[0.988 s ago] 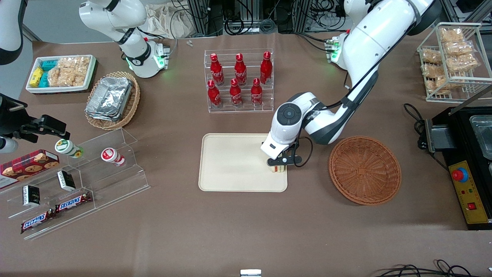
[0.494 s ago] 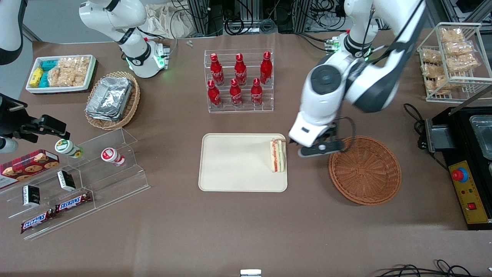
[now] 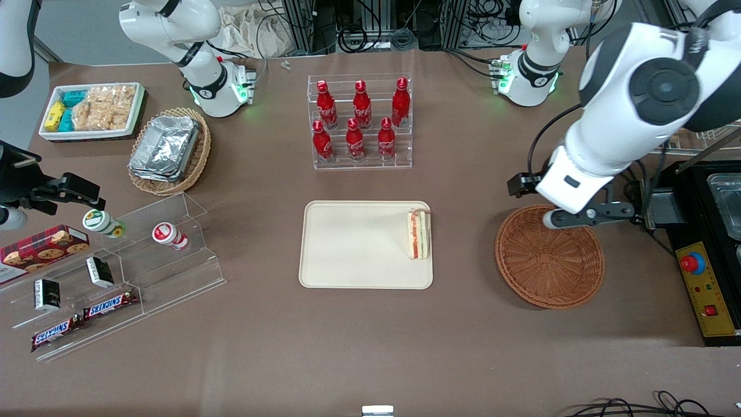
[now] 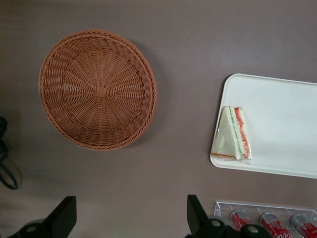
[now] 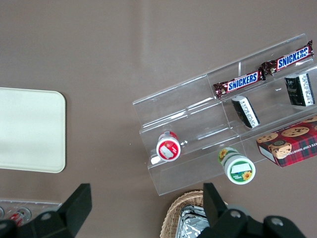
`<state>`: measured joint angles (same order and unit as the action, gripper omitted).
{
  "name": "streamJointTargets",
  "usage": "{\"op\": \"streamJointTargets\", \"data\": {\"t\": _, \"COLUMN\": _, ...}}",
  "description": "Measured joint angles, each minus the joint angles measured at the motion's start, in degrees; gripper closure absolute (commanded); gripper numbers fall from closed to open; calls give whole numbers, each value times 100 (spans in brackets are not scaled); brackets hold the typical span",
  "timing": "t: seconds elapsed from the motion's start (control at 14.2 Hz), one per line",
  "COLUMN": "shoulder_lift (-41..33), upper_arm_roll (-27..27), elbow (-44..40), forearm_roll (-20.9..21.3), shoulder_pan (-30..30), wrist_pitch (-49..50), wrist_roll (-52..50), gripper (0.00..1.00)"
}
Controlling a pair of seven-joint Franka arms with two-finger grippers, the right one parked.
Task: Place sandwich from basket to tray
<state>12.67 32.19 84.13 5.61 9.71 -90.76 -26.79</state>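
Note:
The sandwich (image 3: 418,234) lies on the cream tray (image 3: 353,249), at the tray's edge nearest the round reddish-brown basket (image 3: 550,260). The basket holds nothing. My left gripper (image 3: 587,215) hangs open and empty, raised high over the basket's rim farther from the front camera. In the left wrist view the sandwich (image 4: 232,134) rests at the corner of the tray (image 4: 282,124), the basket (image 4: 98,89) lies apart from it on the brown table, and the gripper (image 4: 130,213) has its jaws spread wide with only table between them.
A clear rack of red bottles (image 3: 360,121) stands farther from the camera than the tray. A black machine with a red button (image 3: 700,255) and a wire rack of snacks (image 3: 683,87) sit at the working arm's end. An acrylic snack stand (image 3: 116,272) lies toward the parked arm's end.
My gripper has let go of the sandwich on the tray, risen, and swung away to above the basket. The sandwich stays where it was set.

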Motion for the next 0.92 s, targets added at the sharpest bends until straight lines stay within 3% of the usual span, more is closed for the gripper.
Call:
{"op": "streamJointTargets", "data": {"t": 0.28, "shoulder_lift": -333, "upper_arm_roll": -345, "elbow": -27, "forearm_roll": -170, "shoulder_pan": 69, "wrist_pitch": 615, "wrist_roll": 532, "gripper": 0}}
{"op": "streamJointTargets", "data": {"t": 0.42, "shoulder_lift": -579, "upper_arm_roll": -948, "elbow": -27, "forearm_roll": -325, "shoulder_pan": -142, "wrist_pitch": 841, "wrist_roll": 888, "gripper": 0}}
{"op": "streamJointTargets", "data": {"t": 0.64, "shoulder_lift": -943, "upper_arm_roll": -2398, "elbow": 32, "forearm_roll": -637, "shoulder_pan": -931, "wrist_pitch": 1059, "wrist_roll": 1571, "gripper": 0}}
{"op": "streamJointTargets", "data": {"t": 0.92, "shoulder_lift": -1490, "upper_arm_roll": -2900, "elbow": 484, "forearm_roll": -793, "shoulder_pan": -1226, "wrist_pitch": 1065, "wrist_roll": 1658, "gripper": 0}}
